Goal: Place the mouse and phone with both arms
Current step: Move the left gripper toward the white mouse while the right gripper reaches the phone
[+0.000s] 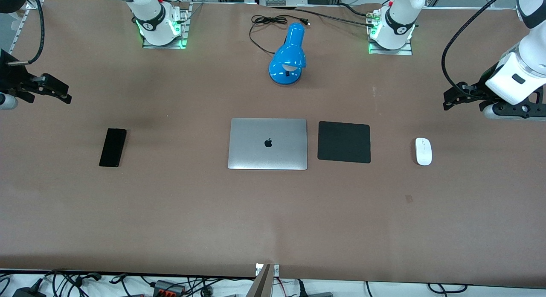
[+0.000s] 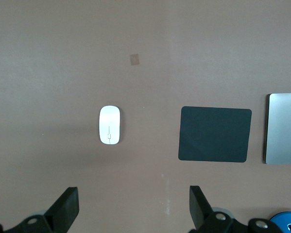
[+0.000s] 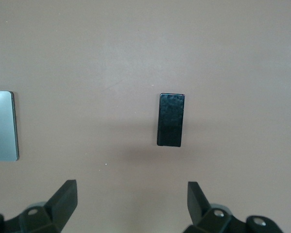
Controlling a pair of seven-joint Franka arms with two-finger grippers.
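I've got both grippers up in the air, nothing held. The left gripper [image 2: 133, 206] hangs over bare table at the left arm's end, fingers [image 2: 67, 206] spread wide. The mouse [image 1: 423, 151] lies flat on the table near it, beside the pad [image 1: 344, 142], apart from it. The right gripper [image 3: 131, 204] hangs over the right arm's end, fingers spread as well. The phone [image 1: 113, 147] lies flat there, well apart from the closed laptop [image 1: 268, 144] mid-table. A blue lamp [image 1: 288, 58] sits farther from the front camera than the laptop.
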